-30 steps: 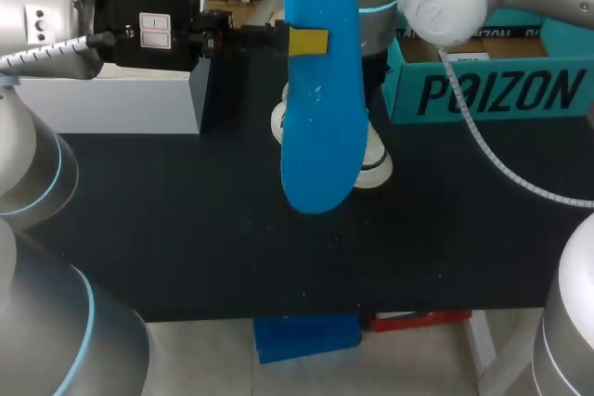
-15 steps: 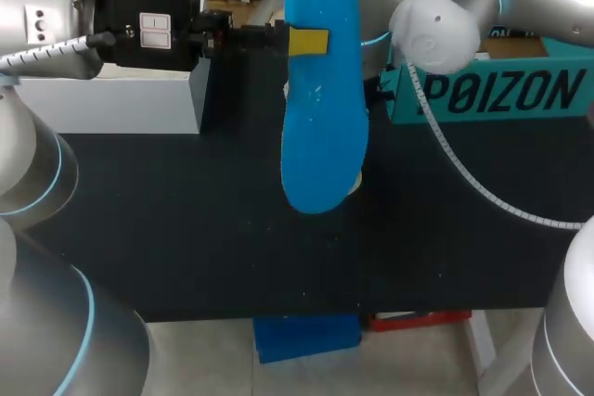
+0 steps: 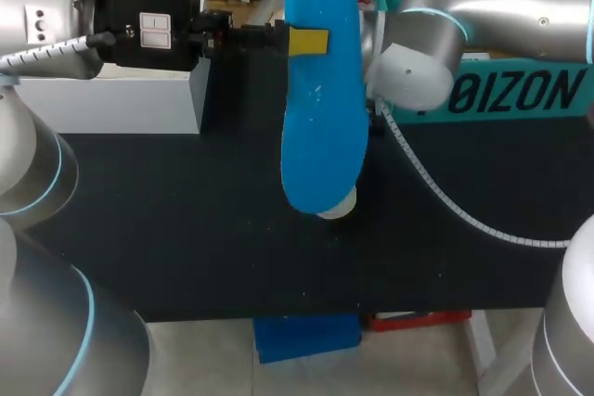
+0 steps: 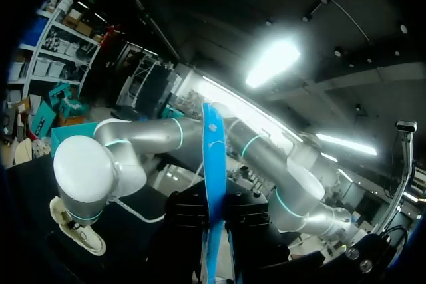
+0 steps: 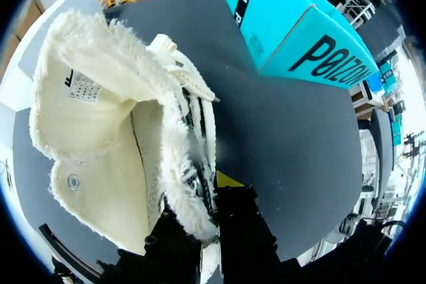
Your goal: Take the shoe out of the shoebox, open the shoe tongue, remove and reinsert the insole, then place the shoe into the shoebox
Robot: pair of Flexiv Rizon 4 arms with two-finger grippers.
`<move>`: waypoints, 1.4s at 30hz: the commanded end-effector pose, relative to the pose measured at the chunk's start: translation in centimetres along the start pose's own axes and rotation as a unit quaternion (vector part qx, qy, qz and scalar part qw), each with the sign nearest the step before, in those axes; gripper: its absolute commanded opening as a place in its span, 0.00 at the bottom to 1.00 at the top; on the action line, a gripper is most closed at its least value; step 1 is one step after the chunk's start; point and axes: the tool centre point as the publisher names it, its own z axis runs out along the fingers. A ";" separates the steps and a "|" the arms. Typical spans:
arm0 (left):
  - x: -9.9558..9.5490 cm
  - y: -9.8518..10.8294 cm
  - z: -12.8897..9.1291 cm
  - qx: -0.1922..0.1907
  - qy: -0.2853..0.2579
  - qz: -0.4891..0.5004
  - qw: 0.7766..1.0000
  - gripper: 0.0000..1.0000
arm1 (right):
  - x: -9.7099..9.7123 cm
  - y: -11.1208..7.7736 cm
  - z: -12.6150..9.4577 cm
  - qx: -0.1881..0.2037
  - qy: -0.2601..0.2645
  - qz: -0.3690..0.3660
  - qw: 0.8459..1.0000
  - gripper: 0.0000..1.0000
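One black bench [image 3: 167, 229] lies under both my arms. Well ahead of my right jaws, across the bench, stands the teal cardboard shoebox [image 5: 299, 31] with black lettering. From the head camera it sits behind my right arm.

The cream fleece-lined shoe [image 5: 100, 131] is out of that box. My right jaws are clamped narrow on its fluffy collar wall, and a yellow fingertip [image 5: 227, 179] shows just beside the fleece. The shoe's open mouth and tongue spread ahead of them. I cannot tell whether its sole touches the bench.

The long bright-blue foam insole [image 3: 320, 127] is apart from the shoe, pinched flat between my left jaws. It stands up out of them, edge-on in the left wrist camera, and the head camera shows one yellow fingertip [image 3: 308, 42] pressed on its face.
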 end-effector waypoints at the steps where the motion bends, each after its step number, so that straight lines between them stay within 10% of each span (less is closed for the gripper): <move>1: 0.0 -0.1 0.2 -0.002 -0.002 -0.001 1.000 0.00 | 0.8 0.2 1.8 0.009 -0.004 0.012 1.000 0.00; 14: 0.0 -0.1 0.2 -0.002 -0.002 -0.001 1.000 0.00 | -0.1 -1.3 4.0 0.033 -0.009 0.033 0.999 0.04; 15: 0.0 -0.1 0.2 -0.002 -0.002 -0.001 1.000 0.00 | -0.3 -1.4 4.0 0.035 -0.007 0.041 0.999 1.00; 24: 0.0 -0.1 0.2 -0.002 -0.002 -0.001 1.000 0.00 | -2.4 -0.6 -0.7 0.032 0.110 0.053 0.992 1.00; 30: 0.0 -0.1 0.2 -0.002 -0.002 -0.001 1.000 0.00 | -2.6 0.3 -4.5 0.049 0.357 0.004 0.933 1.00; 42: 0.0 -0.1 0.2 -0.002 -0.002 -0.001 1.000 0.00 | -2.4 0.4 -5.4 0.034 0.354 -0.033 0.934 1.00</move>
